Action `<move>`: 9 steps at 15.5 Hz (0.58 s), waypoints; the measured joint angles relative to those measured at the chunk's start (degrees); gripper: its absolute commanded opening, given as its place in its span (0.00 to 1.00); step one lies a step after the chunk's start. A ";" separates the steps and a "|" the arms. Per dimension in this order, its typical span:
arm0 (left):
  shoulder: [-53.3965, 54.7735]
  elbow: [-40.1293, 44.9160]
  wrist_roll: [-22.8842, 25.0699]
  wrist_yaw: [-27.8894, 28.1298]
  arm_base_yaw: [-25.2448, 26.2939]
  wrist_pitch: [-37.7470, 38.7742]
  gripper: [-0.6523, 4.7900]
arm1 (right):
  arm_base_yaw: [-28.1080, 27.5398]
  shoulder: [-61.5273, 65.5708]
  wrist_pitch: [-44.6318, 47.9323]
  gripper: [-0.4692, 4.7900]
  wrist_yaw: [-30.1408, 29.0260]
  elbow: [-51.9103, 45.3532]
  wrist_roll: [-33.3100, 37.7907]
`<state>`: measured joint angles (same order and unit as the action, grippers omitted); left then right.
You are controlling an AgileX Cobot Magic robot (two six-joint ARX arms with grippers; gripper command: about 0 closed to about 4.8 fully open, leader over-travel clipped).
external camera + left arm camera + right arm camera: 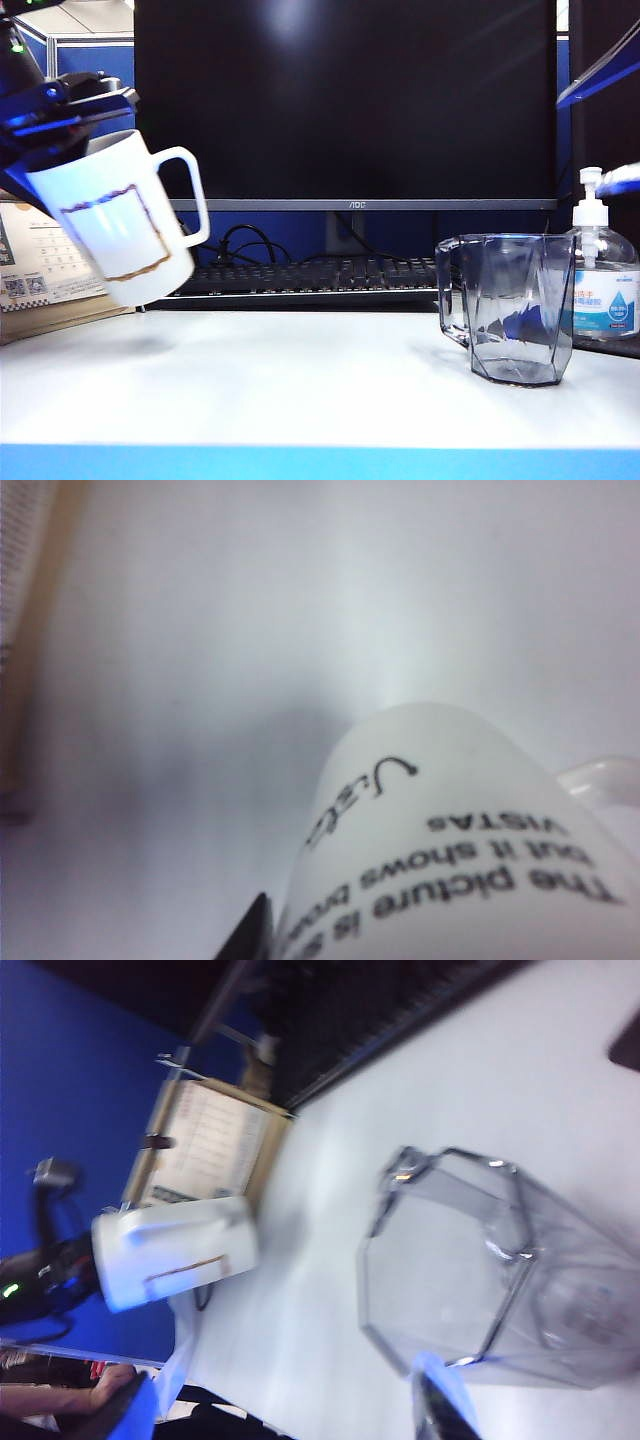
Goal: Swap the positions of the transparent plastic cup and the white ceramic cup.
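Note:
The white ceramic cup (115, 220), with a gold-brown outline on its side, hangs tilted above the table's left side. My left gripper (70, 135) is shut on its rim. In the left wrist view the cup (470, 840) fills the near corner, printed text on it, with one dark finger (250, 935) against its wall. The transparent plastic cup (510, 305) stands upright on the table at the right, handle toward the middle. My right gripper (612, 125) hovers open above and right of it. In the right wrist view its blue fingers straddle nothing, the clear cup (480, 1280) just ahead of the right gripper (285, 1415).
A dark monitor (345, 100) and a black keyboard (310, 275) line the back. A clear pump bottle (600, 270) with a blue label stands just behind and right of the transparent cup. A desk calendar (40, 265) leans at the far left. The table's blue front edge (320, 462) runs along the near side.

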<state>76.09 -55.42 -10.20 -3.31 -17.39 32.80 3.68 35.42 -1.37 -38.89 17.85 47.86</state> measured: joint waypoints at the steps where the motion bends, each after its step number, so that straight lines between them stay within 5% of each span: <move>1: 0.02 -0.09 0.44 0.13 0.00 0.90 0.11 | -0.02 2.08 0.02 0.71 -0.15 0.74 0.13; 6: -0.48 -0.09 1.66 0.11 0.00 2.27 0.11 | 0.00 10.80 -0.35 0.71 -0.26 3.96 -2.49; 9: -0.48 -0.09 2.86 0.50 0.00 3.17 0.11 | 0.02 12.37 -9.11 0.72 4.11 7.23 -10.38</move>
<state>75.61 -55.51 -7.33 -2.81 -17.39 35.97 3.70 47.79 -10.48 -34.79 25.08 37.47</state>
